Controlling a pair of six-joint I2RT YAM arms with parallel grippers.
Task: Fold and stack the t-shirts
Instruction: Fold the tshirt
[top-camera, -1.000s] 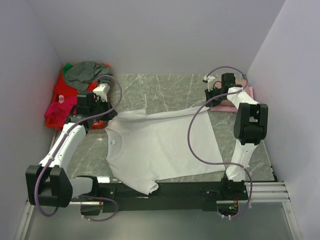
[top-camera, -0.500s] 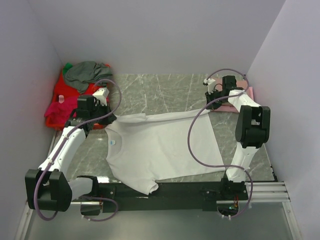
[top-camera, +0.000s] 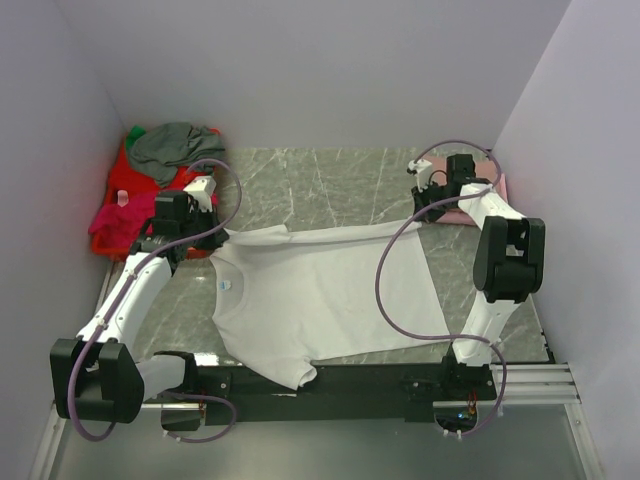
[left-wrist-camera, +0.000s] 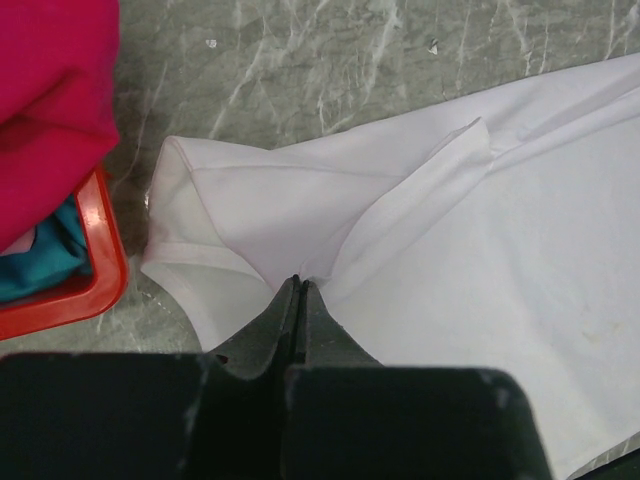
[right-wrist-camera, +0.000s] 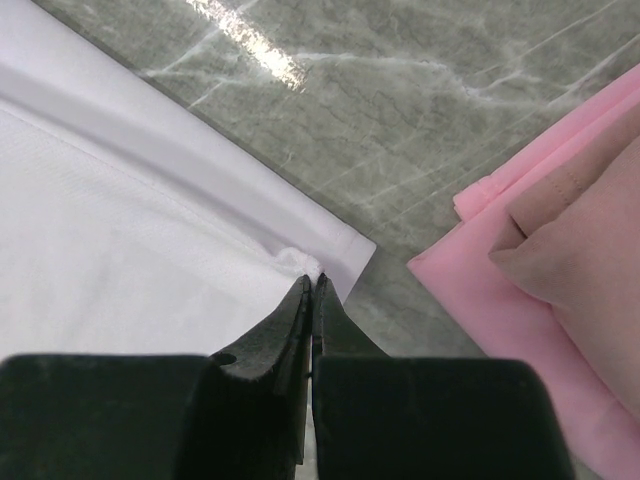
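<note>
At the far left a red basket (top-camera: 103, 243) holds a grey t-shirt (top-camera: 175, 148) and a magenta t-shirt (top-camera: 113, 216). Just beside it, the left hand (left-wrist-camera: 299, 288) is pinched tight on the white t-shirt (top-camera: 320, 290) by its sleeve. That shirt lies spread across the bench (top-camera: 320, 180). The right hand (right-wrist-camera: 311, 285) is clamped on its far hem corner, near the folded pink t-shirts (right-wrist-camera: 500, 310)

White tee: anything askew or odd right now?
Yes. The white t-shirt lies skewed: its near sleeve hangs off the table edge over the black mounting rail. The far sleeve is folded over on itself beside the left gripper. The right gripper pinches the hem corner cleanly.
</note>
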